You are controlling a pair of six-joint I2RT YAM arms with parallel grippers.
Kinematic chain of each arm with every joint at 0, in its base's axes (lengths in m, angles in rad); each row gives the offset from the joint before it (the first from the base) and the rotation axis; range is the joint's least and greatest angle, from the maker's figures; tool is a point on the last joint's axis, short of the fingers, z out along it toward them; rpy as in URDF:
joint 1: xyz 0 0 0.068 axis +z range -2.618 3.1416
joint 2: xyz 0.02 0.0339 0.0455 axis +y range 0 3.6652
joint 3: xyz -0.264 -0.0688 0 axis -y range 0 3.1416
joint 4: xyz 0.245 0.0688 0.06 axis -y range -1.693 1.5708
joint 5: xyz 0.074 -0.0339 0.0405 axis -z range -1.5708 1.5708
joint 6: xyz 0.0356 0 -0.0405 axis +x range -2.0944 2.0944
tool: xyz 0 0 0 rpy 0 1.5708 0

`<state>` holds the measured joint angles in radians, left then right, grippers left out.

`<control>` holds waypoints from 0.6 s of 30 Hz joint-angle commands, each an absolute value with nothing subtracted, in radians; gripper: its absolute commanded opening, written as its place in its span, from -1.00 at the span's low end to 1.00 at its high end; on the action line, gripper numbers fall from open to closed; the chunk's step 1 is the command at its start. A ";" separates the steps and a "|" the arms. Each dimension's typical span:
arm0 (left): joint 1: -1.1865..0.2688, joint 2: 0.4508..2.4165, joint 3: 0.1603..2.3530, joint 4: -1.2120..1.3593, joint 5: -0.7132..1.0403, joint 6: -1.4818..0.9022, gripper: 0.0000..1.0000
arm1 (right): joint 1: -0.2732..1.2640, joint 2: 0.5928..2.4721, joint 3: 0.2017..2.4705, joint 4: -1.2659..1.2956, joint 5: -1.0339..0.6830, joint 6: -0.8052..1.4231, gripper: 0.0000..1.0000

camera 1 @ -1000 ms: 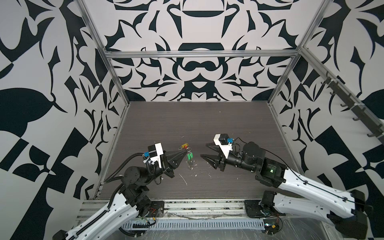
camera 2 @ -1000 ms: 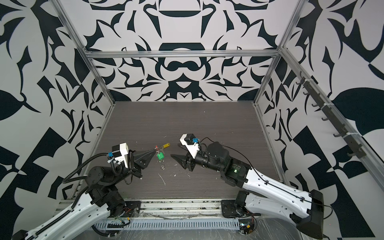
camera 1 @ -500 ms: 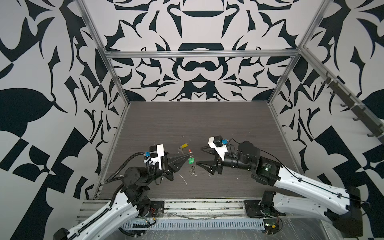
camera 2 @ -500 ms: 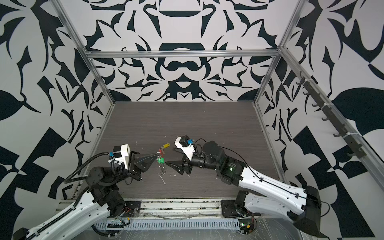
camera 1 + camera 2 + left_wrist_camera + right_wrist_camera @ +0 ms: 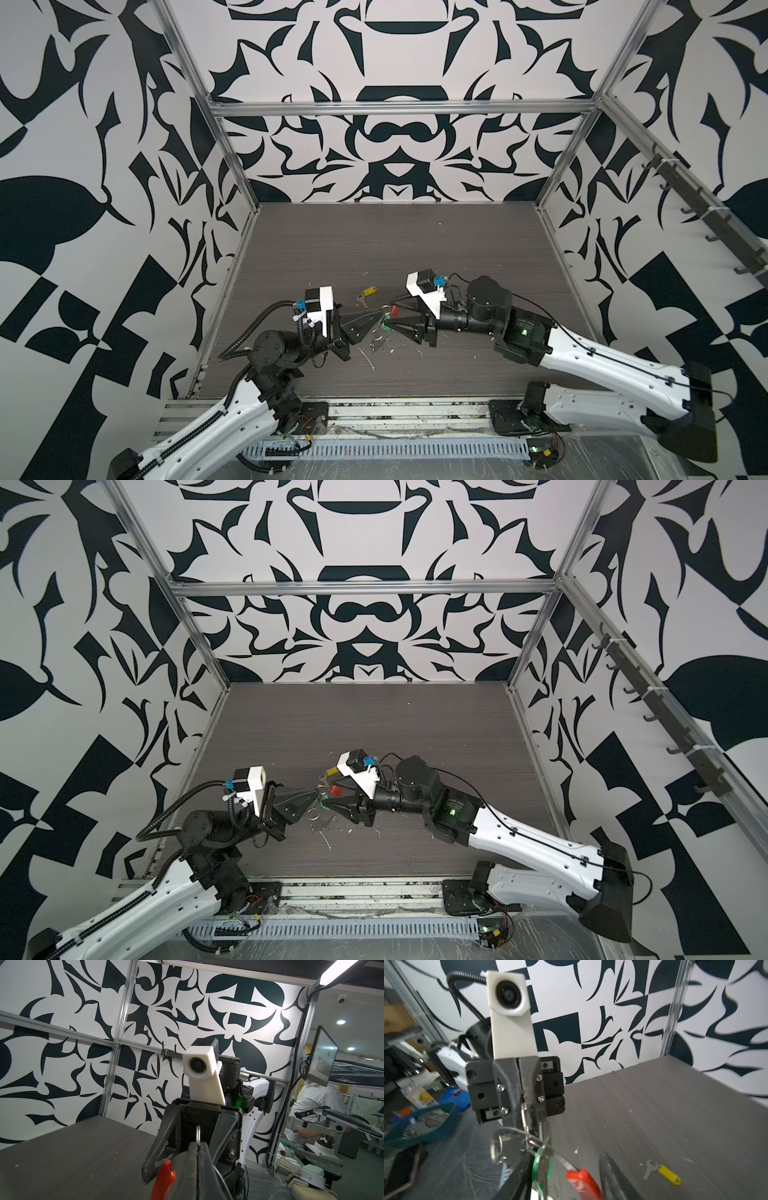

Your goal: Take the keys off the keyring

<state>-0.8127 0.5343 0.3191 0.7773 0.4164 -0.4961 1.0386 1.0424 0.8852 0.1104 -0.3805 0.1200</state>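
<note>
My left gripper (image 5: pixel 380 312) (image 5: pixel 319 789) (image 5: pixel 197 1145) is shut on the thin wire of the keyring (image 5: pixel 562 1162) and holds it above the table. The keyring's red sleeve (image 5: pixel 394 309) (image 5: pixel 336 789) (image 5: pixel 164 1178) (image 5: pixel 583 1182) hangs beside the fingertips. The green key (image 5: pixel 385 326) (image 5: pixel 326 807) (image 5: pixel 540 1163) dangles from the wire with a small silver ring (image 5: pixel 496 1149) next to it. My right gripper (image 5: pixel 388 312) (image 5: pixel 328 792) (image 5: pixel 566 1180) faces the left one, jaws apart around the green key and red sleeve. The yellow key (image 5: pixel 368 291) (image 5: pixel 668 1175) lies loose on the table behind.
The dark wood-grain table (image 5: pixel 415 249) has small white scraps (image 5: pixel 374 361) near the front. Patterned walls with metal posts (image 5: pixel 232 166) close in the back and both sides. A rail (image 5: pixel 374 411) runs along the front edge by both arm bases.
My right gripper has travelled left to the held keyring and now straddles it, with its jaws narrower than half a second ago. The left gripper stays shut on the wire.
</note>
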 commanded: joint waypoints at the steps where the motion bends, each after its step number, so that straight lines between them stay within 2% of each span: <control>1: -0.815 0.520 0.323 0.819 0.406 -0.504 -1.00 | 1.045 1.037 0.925 0.160 -0.391 0.107 -0.40; 9: -0.815 0.508 0.337 0.771 0.383 -0.503 -1.00 | 1.047 1.020 0.934 0.116 -0.380 0.103 -1.00; 15: -0.815 0.515 0.355 0.734 0.384 -0.497 -1.00 | 1.046 1.022 0.954 0.064 -0.366 0.099 -0.93; 18: -0.816 0.521 0.360 0.729 0.384 -0.497 -1.00 | 1.046 1.030 0.958 0.053 -0.358 0.104 -0.54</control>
